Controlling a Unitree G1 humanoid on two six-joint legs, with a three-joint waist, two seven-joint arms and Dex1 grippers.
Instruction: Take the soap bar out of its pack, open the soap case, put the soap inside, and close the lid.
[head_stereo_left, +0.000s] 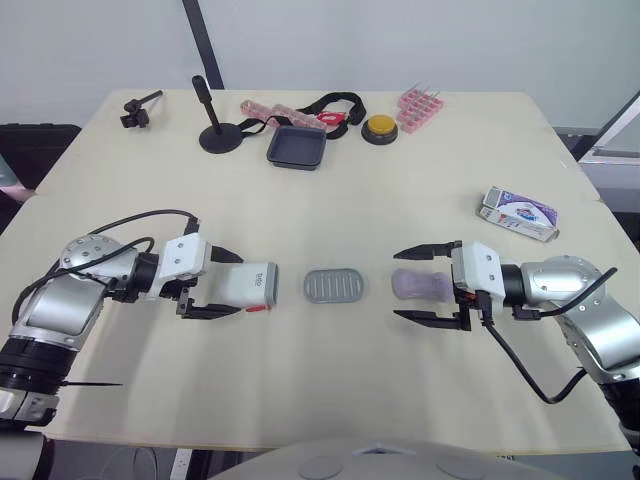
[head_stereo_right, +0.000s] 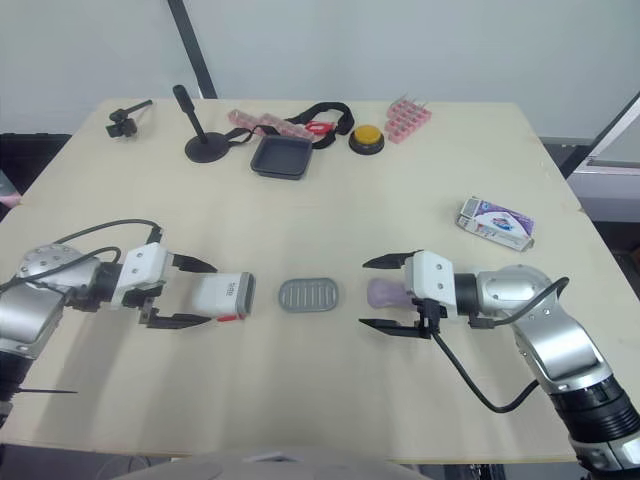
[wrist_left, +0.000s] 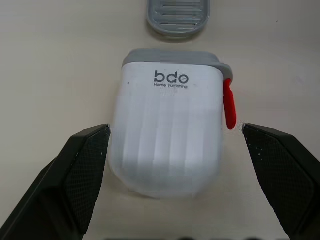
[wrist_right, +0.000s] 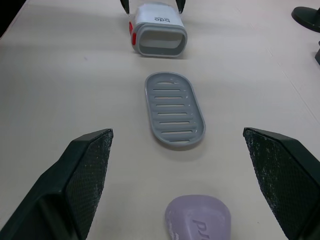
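Observation:
A white soap case (head_stereo_left: 246, 287) with a grey rim and a red latch lies on its side at the table's centre left, its open mouth facing a grey slotted tray (head_stereo_left: 334, 286) that lies flat beside it. My left gripper (head_stereo_left: 222, 284) stands open, one finger on each side of the case (wrist_left: 167, 135), not pressing it. A lilac soap bar (head_stereo_left: 419, 285) rests on the table between the open fingers of my right gripper (head_stereo_left: 418, 285); I see its end (wrist_right: 198, 218) close by in the right wrist view. The soap pack (head_stereo_left: 518, 212) lies at the right.
Along the far edge sit a black stand (head_stereo_left: 219, 135), a dark square tray (head_stereo_left: 297, 147), a yellow button (head_stereo_left: 380, 128), pink racks (head_stereo_left: 420, 106) and a black strap (head_stereo_left: 335, 104). A small black clamp (head_stereo_left: 137, 110) is at the far left corner.

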